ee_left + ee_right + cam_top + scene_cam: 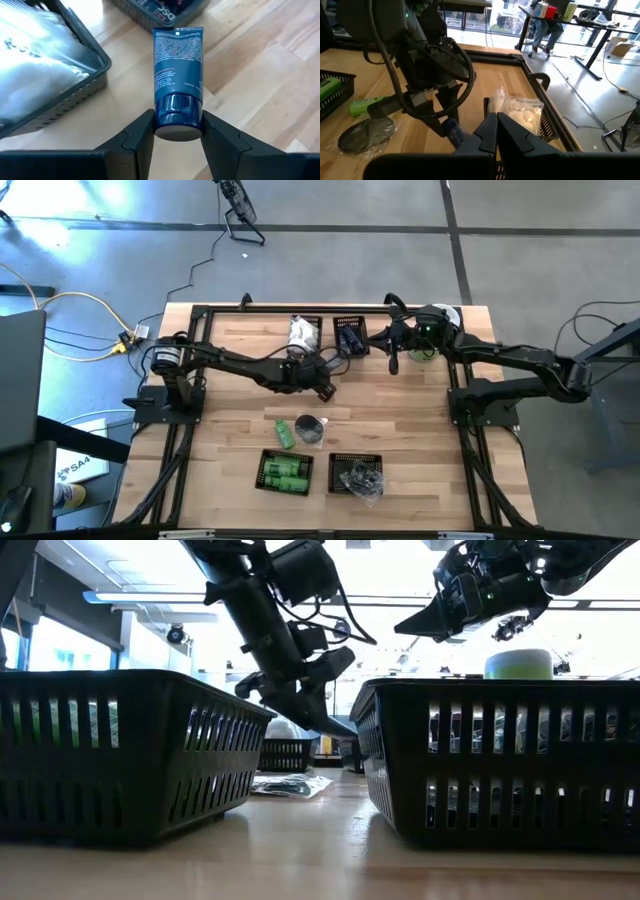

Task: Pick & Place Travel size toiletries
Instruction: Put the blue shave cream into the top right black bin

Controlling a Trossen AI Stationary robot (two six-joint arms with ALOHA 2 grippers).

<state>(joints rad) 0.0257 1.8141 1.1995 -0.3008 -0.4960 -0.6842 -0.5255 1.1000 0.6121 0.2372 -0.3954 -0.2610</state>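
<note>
Wooden table (400, 430): left hand (177, 132) grips blue tube (177, 65).

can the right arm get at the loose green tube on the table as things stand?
Probably not easily. The right pincer is shut and hangs near the far baskets, while the green tube lies across the table beside the wrapped grey disc. The left arm, its left pincer holding a blue tube, hangs between them.

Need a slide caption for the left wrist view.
Left hand grips a dark blue tube by its cap above the wooden table.
</note>
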